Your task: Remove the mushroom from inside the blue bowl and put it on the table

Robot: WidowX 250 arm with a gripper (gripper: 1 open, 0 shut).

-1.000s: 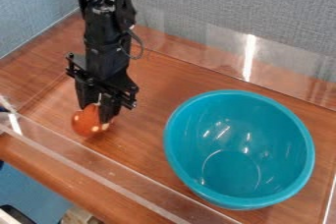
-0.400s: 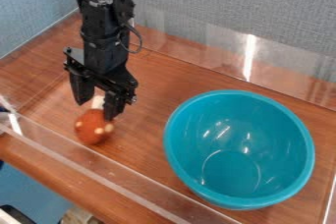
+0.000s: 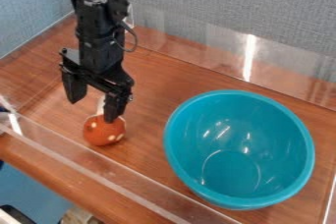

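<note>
The mushroom (image 3: 104, 131) lies on the table (image 3: 184, 71) near the front left, orange-brown cap toward the camera, well left of the blue bowl (image 3: 241, 149). The bowl is empty, showing only its smooth teal inside. My gripper (image 3: 94, 98) hangs just above the mushroom, fingers spread apart and open, nothing held between them. The black arm rises from it toward the top left.
Clear acrylic walls (image 3: 250, 51) run along the table's back and front edges; the front wall stands close in front of the mushroom. A grey-blue wall sits behind. Bare wood lies between mushroom and bowl.
The gripper opened and let go of the mushroom, which now rests on the table slightly right of where it was held.
</note>
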